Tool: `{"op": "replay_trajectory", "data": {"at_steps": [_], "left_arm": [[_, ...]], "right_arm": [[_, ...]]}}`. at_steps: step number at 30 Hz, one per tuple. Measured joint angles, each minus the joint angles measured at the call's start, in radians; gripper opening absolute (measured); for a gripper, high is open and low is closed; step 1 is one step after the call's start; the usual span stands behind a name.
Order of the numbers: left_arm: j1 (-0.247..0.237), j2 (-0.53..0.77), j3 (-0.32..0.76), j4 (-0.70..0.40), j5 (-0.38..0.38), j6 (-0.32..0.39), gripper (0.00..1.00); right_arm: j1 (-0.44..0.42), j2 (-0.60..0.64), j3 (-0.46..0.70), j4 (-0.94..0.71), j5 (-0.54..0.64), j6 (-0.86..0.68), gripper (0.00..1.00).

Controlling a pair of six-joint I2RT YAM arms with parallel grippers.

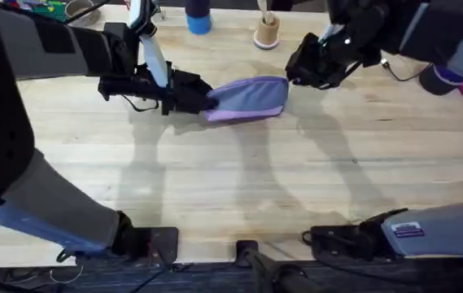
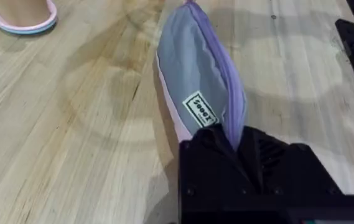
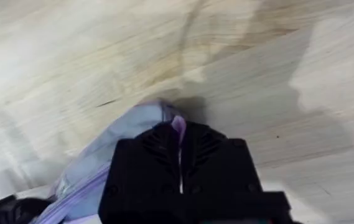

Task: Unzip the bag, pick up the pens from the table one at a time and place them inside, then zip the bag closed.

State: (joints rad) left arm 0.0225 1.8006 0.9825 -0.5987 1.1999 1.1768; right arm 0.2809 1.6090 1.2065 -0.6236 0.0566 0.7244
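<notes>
Held above the wooden table (image 1: 231, 179), the lavender pencil pouch (image 1: 247, 99) looks soft and light. The left gripper (image 2: 242, 152) is clenched on one end, the right gripper (image 3: 180, 146) on the lilac tab; I think these ends are the best holds.

— Is there any writing that can be read?

— Yes, one small label (image 2: 200, 110). It is a white rectangle with a dark border, sewn on the grey-blue side of the bag (image 2: 192, 68), and it stands tilted in the left wrist view.

— What does it say?

— The dark letters look like "Soooz", but the last letters are not sure. Under this word there is a smaller line, too small to read.

— Anything else?

— A purple sticker (image 1: 408, 229) sits on the right arm's base, in the overhead view. Its print cannot be read.
</notes>
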Motion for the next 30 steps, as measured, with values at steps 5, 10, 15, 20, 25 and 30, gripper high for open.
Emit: {"op": "replay_trajectory", "data": {"at_steps": [5,10,15,20,25,30], "left_arm": [[-0.004,0.000,0.000,0.000,-0.007,0.000,0.044],[-0.008,0.000,0.000,0.000,-0.015,0.000,0.044],[-0.008,0.000,0.000,0.000,-0.018,0.000,0.044],[-0.008,0.000,0.000,0.000,-0.019,0.000,0.044],[-0.003,0.000,-0.001,-0.005,-0.030,0.000,0.044],[0.002,0.000,-0.002,-0.005,-0.043,0.000,0.044]], "right_arm": [[-0.004,0.055,-0.023,0.022,0.010,0.005,0.033],[-0.003,0.108,-0.025,0.036,0.004,0.027,0.033],[-0.003,0.112,-0.025,0.049,0.000,0.055,0.032],[-0.004,0.098,-0.025,0.048,0.005,0.061,0.032],[-0.018,0.054,-0.026,0.036,0.075,0.042,0.512],[-0.045,-0.023,-0.026,0.010,0.127,-0.059,0.991]]}}
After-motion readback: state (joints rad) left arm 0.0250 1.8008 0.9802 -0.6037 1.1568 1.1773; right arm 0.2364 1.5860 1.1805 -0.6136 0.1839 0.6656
